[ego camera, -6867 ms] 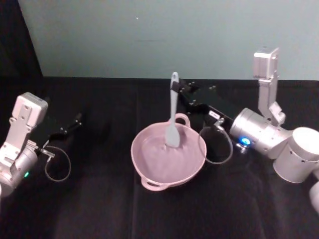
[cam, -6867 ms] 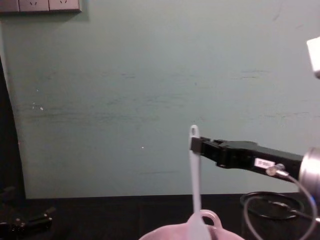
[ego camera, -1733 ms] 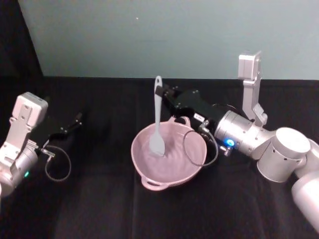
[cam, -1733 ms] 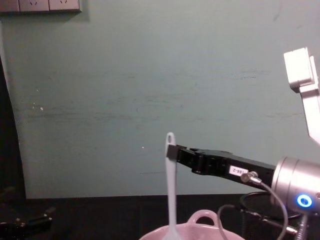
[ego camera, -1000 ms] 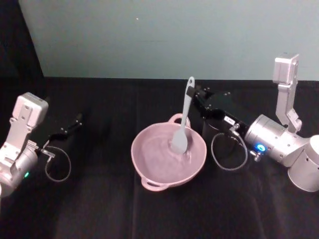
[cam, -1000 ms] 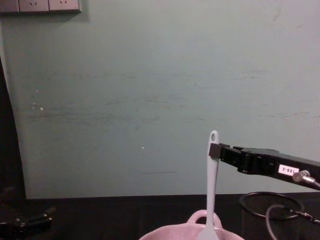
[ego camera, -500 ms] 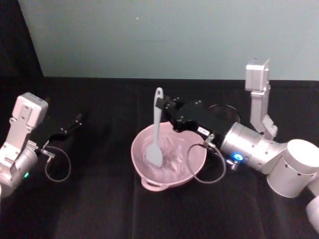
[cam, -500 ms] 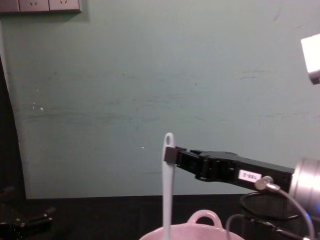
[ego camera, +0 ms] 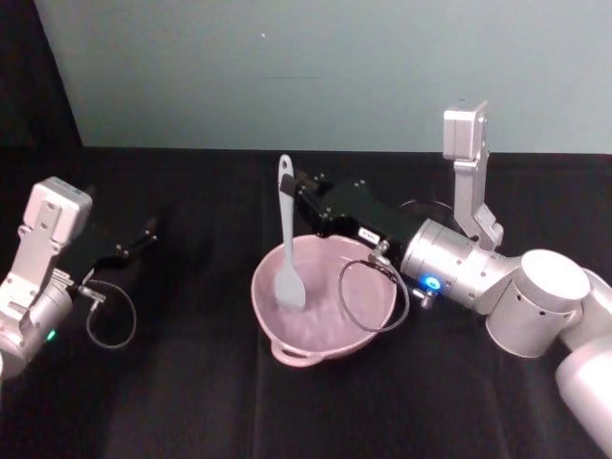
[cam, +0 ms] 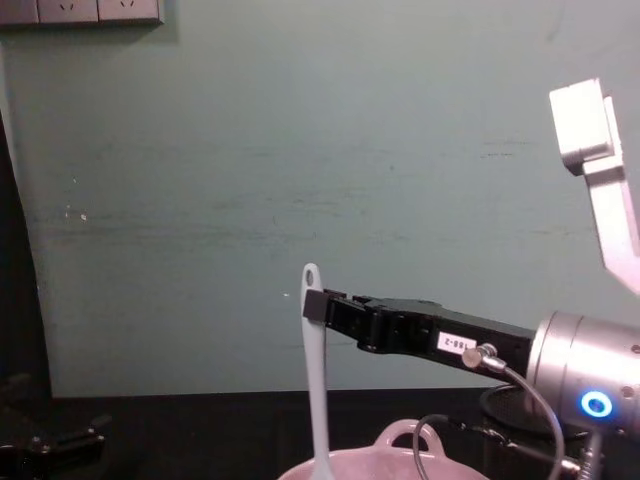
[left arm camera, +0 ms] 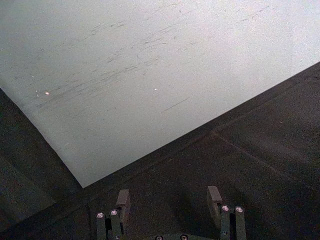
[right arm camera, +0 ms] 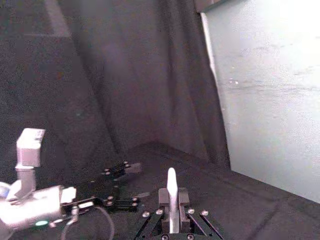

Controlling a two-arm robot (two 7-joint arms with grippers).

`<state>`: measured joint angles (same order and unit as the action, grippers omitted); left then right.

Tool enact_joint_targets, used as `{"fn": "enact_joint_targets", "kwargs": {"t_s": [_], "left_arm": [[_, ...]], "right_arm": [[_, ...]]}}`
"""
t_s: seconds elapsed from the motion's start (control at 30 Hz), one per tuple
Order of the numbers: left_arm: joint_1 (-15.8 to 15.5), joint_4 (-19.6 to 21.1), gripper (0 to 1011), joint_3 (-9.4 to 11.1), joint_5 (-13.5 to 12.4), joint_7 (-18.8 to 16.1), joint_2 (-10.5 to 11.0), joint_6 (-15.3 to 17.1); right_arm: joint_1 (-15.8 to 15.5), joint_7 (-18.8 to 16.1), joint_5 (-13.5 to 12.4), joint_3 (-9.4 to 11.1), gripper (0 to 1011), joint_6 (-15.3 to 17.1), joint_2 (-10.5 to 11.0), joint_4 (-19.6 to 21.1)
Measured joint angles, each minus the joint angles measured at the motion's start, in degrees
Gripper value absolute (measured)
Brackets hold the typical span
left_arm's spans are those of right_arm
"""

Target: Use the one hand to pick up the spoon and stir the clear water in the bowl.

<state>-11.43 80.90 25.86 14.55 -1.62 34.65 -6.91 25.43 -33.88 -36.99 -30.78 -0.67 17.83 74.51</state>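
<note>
Over bowl, white-labelled right pincer gripping spoon

Pale pink bowl; white spoon; black right gripper; black table

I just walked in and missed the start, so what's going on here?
The right claw grips the white spoon near the top of its handle, holding it upright with the head dipped into the pink bowl, toward its left side. It looks like the stirring step. The left claw sits open, parked at the robot's left.
</note>
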Motion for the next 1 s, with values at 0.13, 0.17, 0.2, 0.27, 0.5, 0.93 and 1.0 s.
{"fn": "enact_joint_targets", "kwargs": {"t_s": [0.13,0.17,0.2,0.27,0.5,0.93,1.0], "left_arm": [[0.0,0.0,1011,0.0,0.0,0.0,0.0,0.0],[0.0,0.0,1011,0.0,0.0,0.0,0.0,0.0],[0.0,0.0,1011,0.0,0.0,0.0,0.0,0.0],[0.0,0.0,1011,0.0,0.0,0.0,0.0,0.0],[0.0,0.0,1011,0.0,0.0,0.0,0.0,0.0],[0.0,0.0,1011,0.0,0.0,0.0,0.0,0.0],[0.0,0.0,1011,0.0,0.0,0.0,0.0,0.0]], "right_arm": [[1.7,-0.22,0.2,0.38,113,-0.74,-0.87,-3.15],[2.23,-0.21,0.33,0.69,113,-1.0,-1.05,-4.28],[2.46,-0.17,0.37,0.91,113,-1.08,-1.07,-4.81],[2.77,0.13,0.49,1.62,113,-1.21,-0.79,-5.48],[1.03,1.82,0.46,4.38,113,-1.21,1.68,-3.69],[-3.68,2.66,0.15,5.76,113,0.62,5.1,3.87],[-4.16,2.42,0.21,5.25,113,0.96,5.28,5.25]]}}
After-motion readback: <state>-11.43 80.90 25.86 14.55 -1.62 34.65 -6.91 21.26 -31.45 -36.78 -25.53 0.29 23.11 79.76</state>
